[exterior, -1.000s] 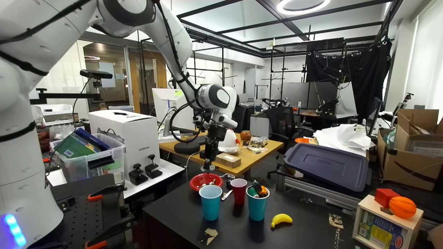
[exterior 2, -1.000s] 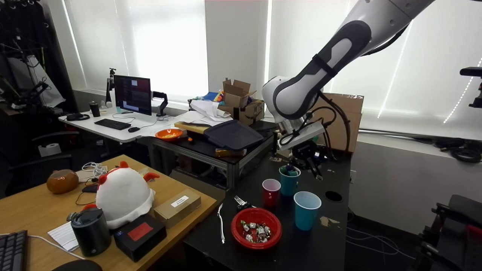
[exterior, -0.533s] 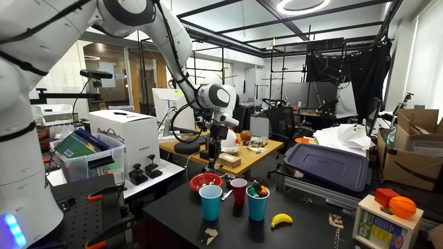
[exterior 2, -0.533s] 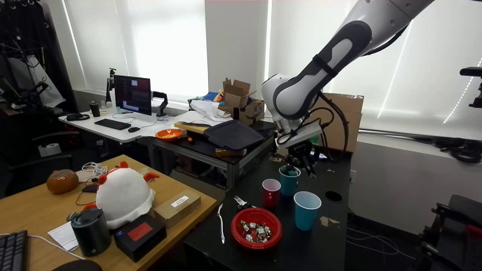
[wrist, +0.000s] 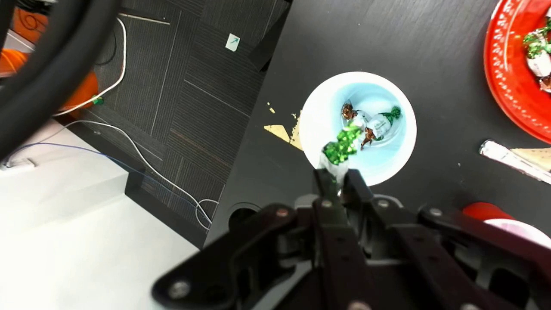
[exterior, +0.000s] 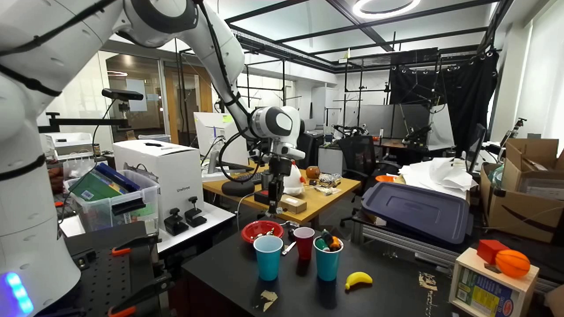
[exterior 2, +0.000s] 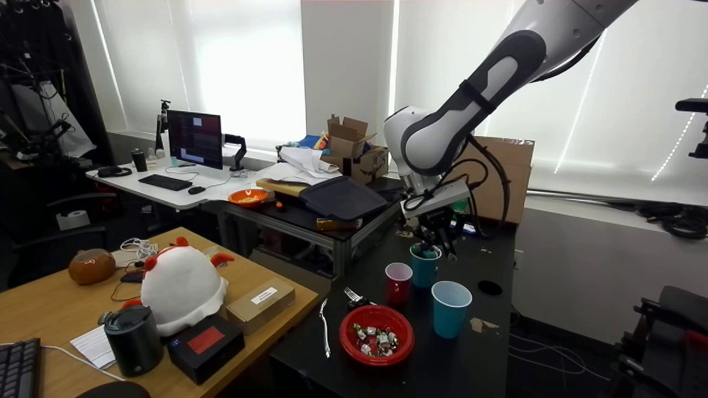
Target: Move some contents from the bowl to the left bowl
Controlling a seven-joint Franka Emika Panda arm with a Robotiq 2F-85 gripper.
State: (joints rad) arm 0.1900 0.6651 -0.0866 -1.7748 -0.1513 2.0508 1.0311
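Black tabletop carries a red bowl of wrapped sweets and, near it, a blue cup with two more sweets inside. Over the last second the gripper has shifted sideways; in both exterior views it now lines up above that cup, clenched on a green-tipped sweet. With the cup presumably serving as receiving bowl, only the release seems left for this piece.
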